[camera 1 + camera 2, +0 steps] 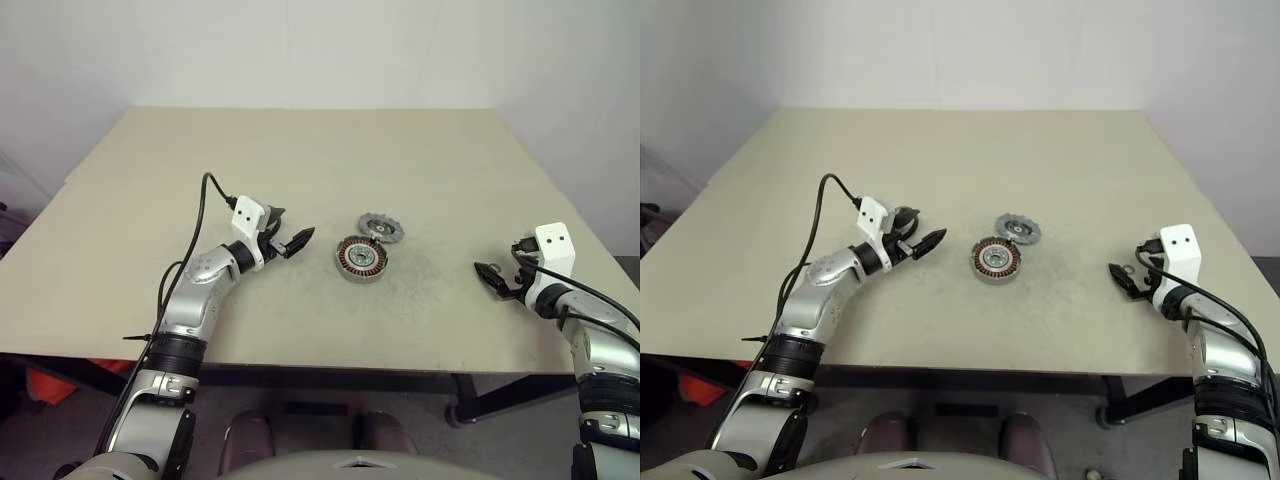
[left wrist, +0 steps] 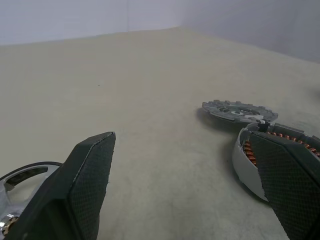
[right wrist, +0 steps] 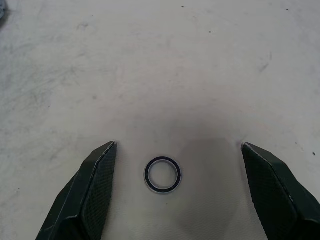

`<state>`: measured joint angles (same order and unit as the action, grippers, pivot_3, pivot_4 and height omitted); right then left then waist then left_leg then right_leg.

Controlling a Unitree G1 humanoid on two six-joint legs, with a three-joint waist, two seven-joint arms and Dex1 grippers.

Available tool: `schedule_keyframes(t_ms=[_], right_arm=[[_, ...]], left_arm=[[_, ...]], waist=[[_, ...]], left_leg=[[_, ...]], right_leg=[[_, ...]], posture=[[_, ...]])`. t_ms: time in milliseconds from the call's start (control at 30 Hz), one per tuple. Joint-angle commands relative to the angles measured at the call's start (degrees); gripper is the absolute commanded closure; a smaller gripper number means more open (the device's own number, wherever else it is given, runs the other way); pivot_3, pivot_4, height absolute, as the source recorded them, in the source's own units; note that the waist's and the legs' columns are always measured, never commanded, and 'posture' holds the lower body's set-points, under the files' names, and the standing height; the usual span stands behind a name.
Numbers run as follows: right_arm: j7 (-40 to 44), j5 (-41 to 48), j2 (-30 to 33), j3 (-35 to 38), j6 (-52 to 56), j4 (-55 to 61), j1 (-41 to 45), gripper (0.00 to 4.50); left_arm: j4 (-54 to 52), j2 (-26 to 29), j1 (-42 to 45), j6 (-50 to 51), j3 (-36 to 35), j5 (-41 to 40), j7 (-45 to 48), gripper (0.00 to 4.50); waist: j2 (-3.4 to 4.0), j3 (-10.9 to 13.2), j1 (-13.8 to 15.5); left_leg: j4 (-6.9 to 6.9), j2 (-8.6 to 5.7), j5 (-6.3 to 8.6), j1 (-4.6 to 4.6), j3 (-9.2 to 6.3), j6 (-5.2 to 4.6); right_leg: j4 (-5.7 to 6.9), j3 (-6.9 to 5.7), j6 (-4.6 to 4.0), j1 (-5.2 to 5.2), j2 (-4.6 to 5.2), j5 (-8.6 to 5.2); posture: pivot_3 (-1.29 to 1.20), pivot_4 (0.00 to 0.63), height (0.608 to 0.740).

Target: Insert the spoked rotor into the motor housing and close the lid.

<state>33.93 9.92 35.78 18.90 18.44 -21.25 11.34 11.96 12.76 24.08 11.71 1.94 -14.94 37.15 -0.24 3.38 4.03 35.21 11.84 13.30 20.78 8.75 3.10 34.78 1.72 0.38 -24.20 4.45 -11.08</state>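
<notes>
The motor housing (image 1: 361, 258) is sitting mid-table (image 1: 300, 160), touching the lid (image 1: 381, 227) behind it. The spoked rotor (image 2: 20, 187) is lying beside the left gripper (image 1: 288, 240), whose fingers are standing released. The right gripper (image 3: 175, 190) is down at the table, spread wide, over a small ring (image 3: 162, 174).

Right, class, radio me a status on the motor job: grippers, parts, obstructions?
Left gripper and right gripper open, holding nothing. Motor housing on table, uncovered. Toothed disc beside it. Small ring under right gripper.

small ring (image 3: 162, 174) on table (image 1: 300, 160)
</notes>
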Motion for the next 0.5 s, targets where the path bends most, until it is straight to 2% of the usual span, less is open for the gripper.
schedule_keyframes(t_ms=[33, 267, 500], right_arm=[[-0.8, 0.63, 0.75, 0.79, 0.19, -0.85, -0.15, 0.63], [-0.4, 0.7, 1.06, -0.35, 0.79, -0.56, -0.58, 3.07], [0.51, 1.34, 1.43, -0.97, 1.78, 0.5, -0.93, 3.07]], left_arm=[[-1.84, 0.53, 0.43, -0.84, -0.4, 0.09, -0.09, 0.0], [-1.38, 0.56, 0.83, -1.0, -0.4, 0.12, -0.11, 0.0], [-1.69, 0.62, 0.62, -0.91, -0.46, 0.05, -0.13, 0.0]], waist=[[0.01, 0.0, 0.02], [0.01, -0.01, 0.12], [0.01, -0.01, 0.1]], left_leg=[[0.0, -0.02, 0.0, -0.06, 0.0, 0.0], [0.0, -0.09, -0.03, -0.24, 0.0, -0.04], [-0.06, -0.06, -0.04, -0.22, -0.01, -0.04]], right_leg=[[0.0, 0.0, 0.0, 0.05, 0.03, 0.0], [-0.03, -0.08, 0.01, 0.17, 0.21, 0.0], [-0.04, -0.09, 0.01, 0.2, 0.23, -0.01]], posture=[[0.0, 0.0, 0.74], [0.0, 0.0, 0.74], [0.0, 0.0, 0.74]])
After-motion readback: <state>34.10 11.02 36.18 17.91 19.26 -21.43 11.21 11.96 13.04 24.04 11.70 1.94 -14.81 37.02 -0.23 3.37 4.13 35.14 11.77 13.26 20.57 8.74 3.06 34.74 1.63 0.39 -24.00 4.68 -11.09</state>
